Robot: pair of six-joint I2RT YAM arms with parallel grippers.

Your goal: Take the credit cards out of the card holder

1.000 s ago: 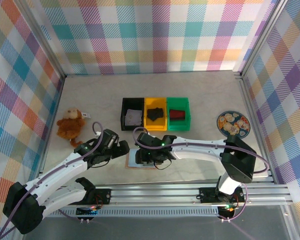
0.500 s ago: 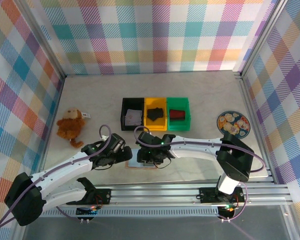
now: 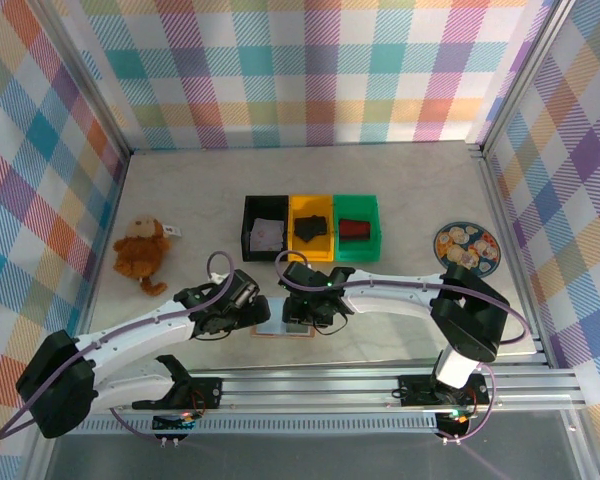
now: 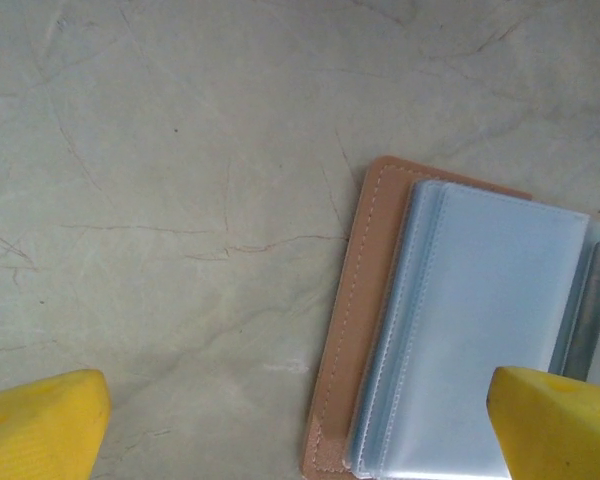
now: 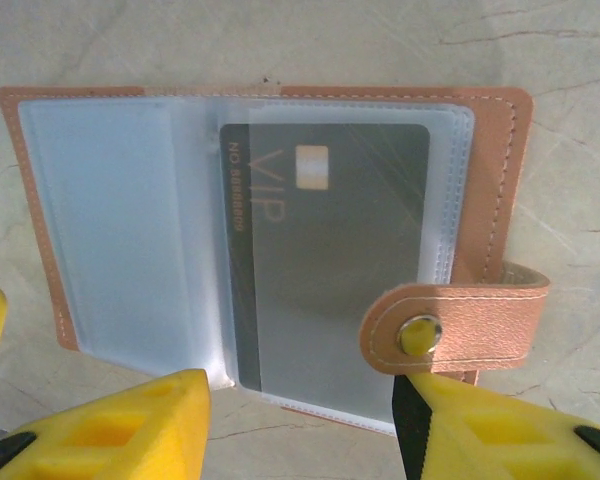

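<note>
My left gripper (image 4: pixel 295 420) sits released beside the pinkish-tan leather card holder (image 5: pixel 110 220). Right gripper (image 5: pixel 300 405) hovers above, seemingly released.

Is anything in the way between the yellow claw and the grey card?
Yes. The card sits inside a clear plastic sleeve of the open card holder, and the strap lies across its corner near the right gripper.
</note>
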